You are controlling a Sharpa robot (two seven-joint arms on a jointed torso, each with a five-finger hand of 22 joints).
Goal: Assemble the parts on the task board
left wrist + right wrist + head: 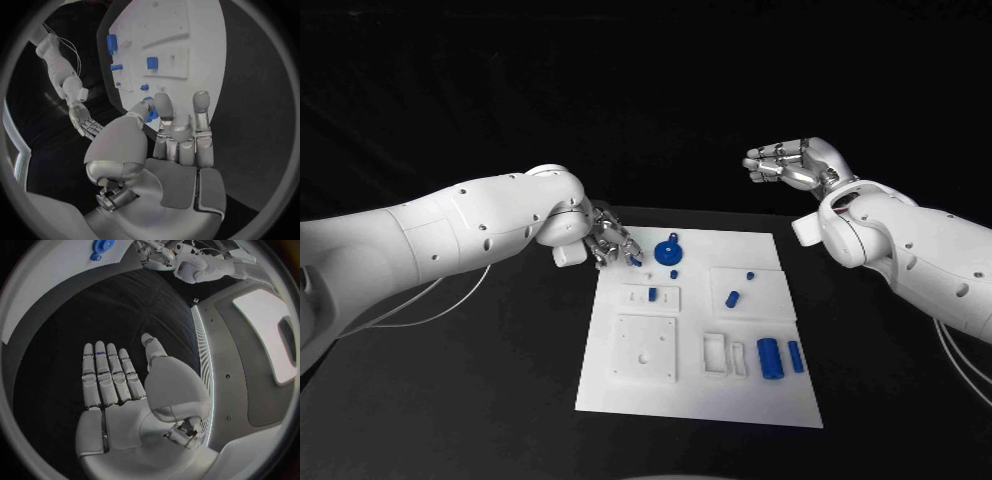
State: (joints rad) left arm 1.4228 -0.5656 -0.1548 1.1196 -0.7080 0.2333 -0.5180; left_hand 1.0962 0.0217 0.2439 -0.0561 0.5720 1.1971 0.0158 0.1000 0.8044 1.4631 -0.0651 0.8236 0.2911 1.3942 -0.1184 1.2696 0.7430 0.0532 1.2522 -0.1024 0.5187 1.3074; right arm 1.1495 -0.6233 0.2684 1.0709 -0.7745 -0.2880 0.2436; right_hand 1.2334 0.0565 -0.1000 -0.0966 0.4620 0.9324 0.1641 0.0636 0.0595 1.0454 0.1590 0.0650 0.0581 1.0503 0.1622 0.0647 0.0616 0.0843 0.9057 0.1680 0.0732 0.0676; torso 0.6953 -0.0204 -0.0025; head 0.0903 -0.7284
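The white task board (747,395) lies in the middle of the table, also seen in the left wrist view (187,30). My left hand (607,240) hovers at the board's far left corner. It pinches a small blue part (151,115) between thumb and a finger; the same part (635,259) shows at its fingertips. A round blue disc part (669,250) lies just right of that hand. My right hand (796,163) is raised beyond the board's far right corner, and in its wrist view the hand (122,390) has straight fingers with nothing in them.
Small blue pegs (733,297) stand in the white blocks on the board. Two blue cylinders (769,358) lie near its right front. A square white plate (646,348) sits at the left front. Black table surrounds the board.
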